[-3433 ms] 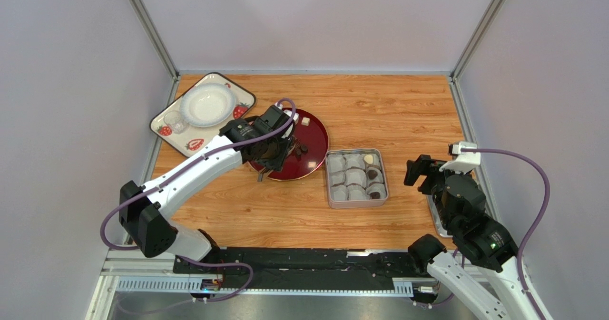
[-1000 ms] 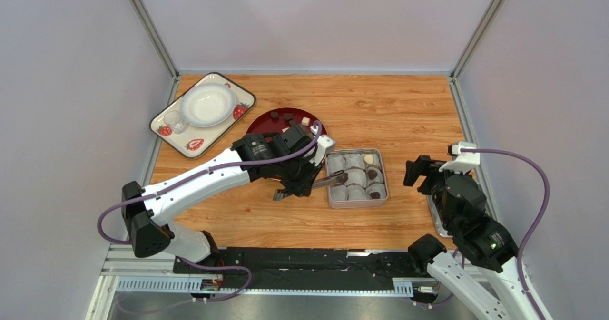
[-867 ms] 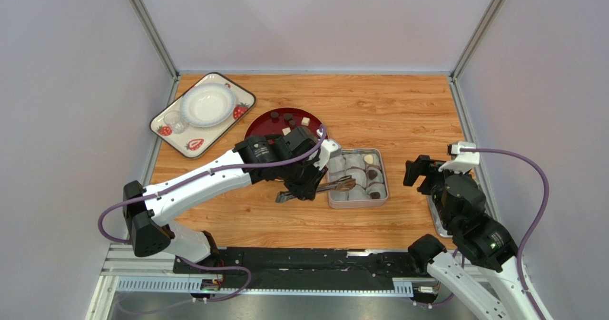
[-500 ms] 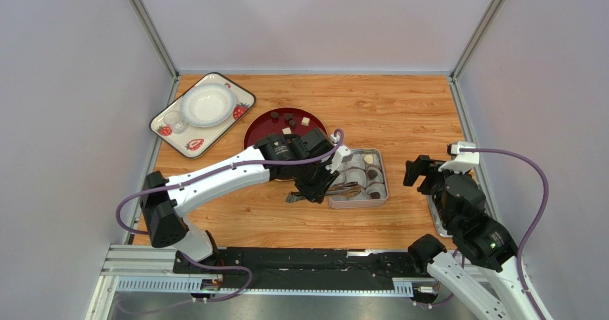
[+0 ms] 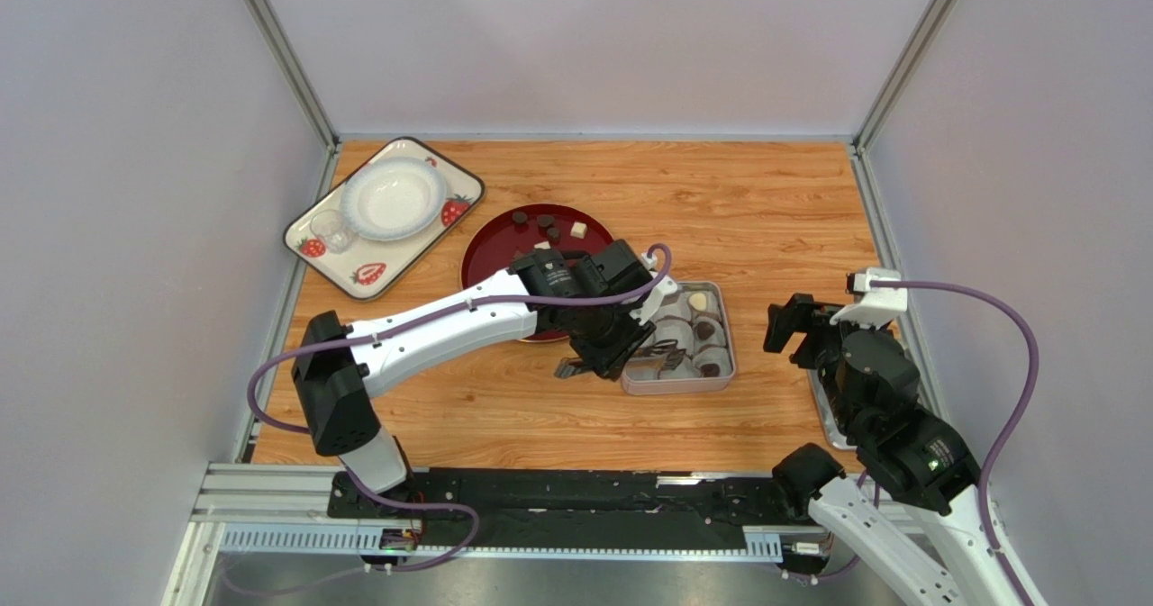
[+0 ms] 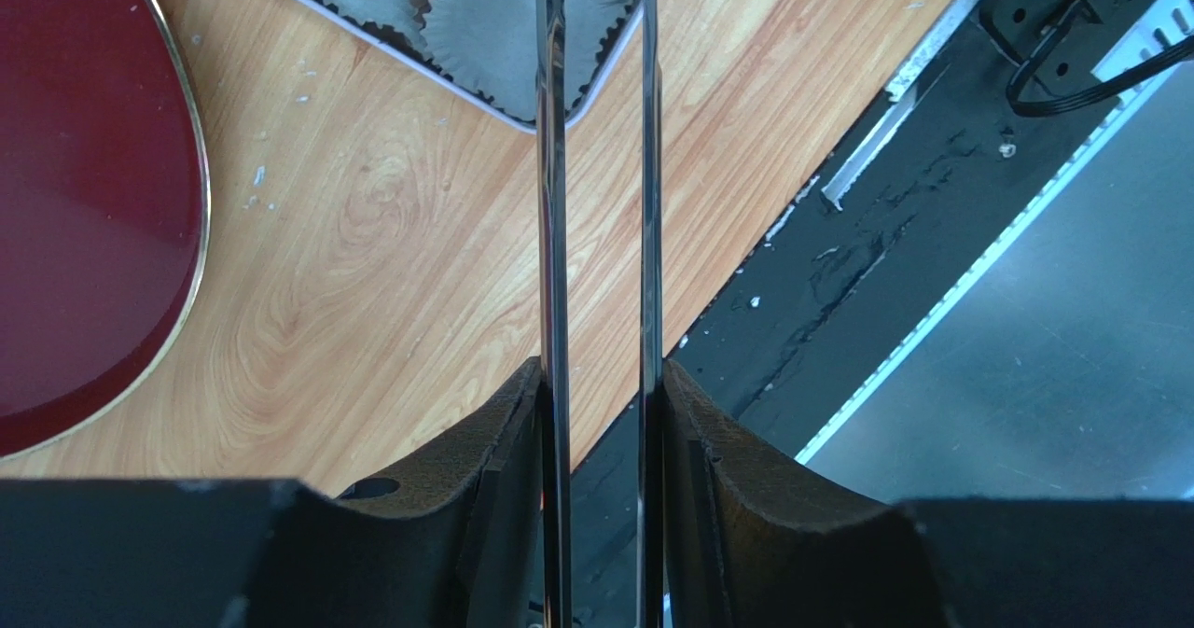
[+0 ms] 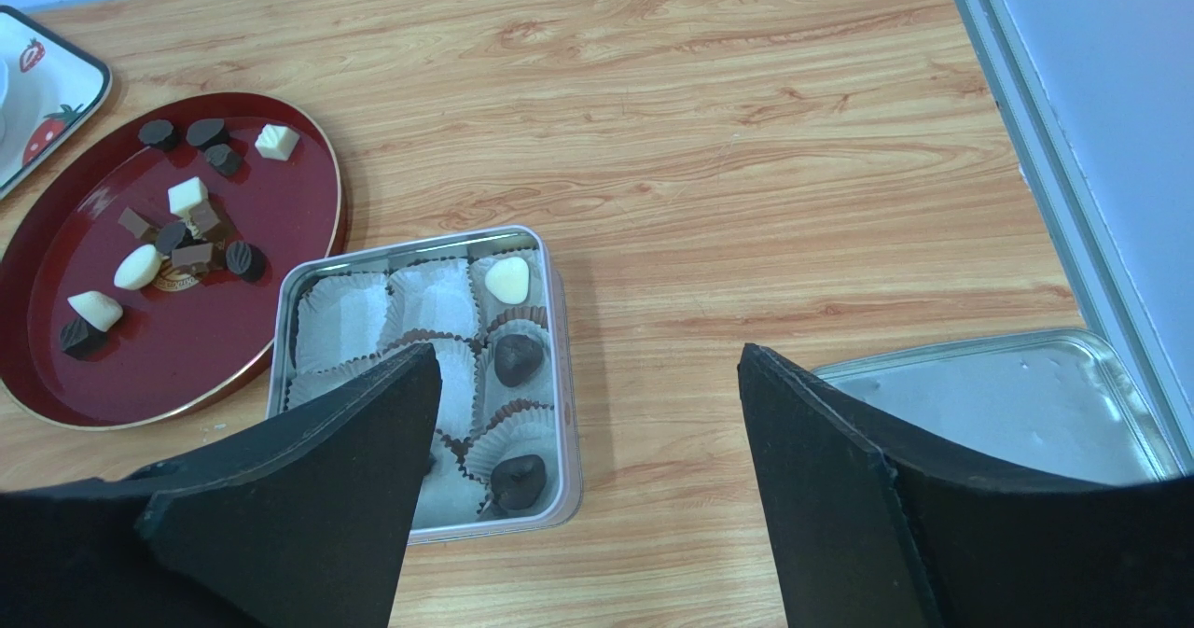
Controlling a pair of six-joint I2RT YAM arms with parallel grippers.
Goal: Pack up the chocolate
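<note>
The chocolate (image 7: 182, 229) lies as loose dark and white pieces on a round red plate (image 5: 494, 248). More pieces sit in paper cups of the square grey tin (image 7: 421, 243): two dark ones (image 7: 519, 358) and a white one (image 7: 510, 280). My left gripper (image 5: 616, 336) is shut on metal tongs (image 6: 648, 166), whose two arms run between my fingers (image 6: 701, 432) toward the tin's near-left corner (image 6: 477, 12). The tong tips are cut off by the top of the left wrist view. My right gripper (image 7: 586, 355) hangs open and empty, right of the tin.
A strawberry-patterned tray with a white bowl (image 5: 383, 212) stands at the back left. A flat metal lid (image 7: 1009, 404) lies near the right wall. The black rail (image 6: 869, 264) runs along the table's near edge.
My left arm has swung right from the red plate to the tin, carrying the tongs. The tong arms stand as far apart as before. The right arm has not moved.
</note>
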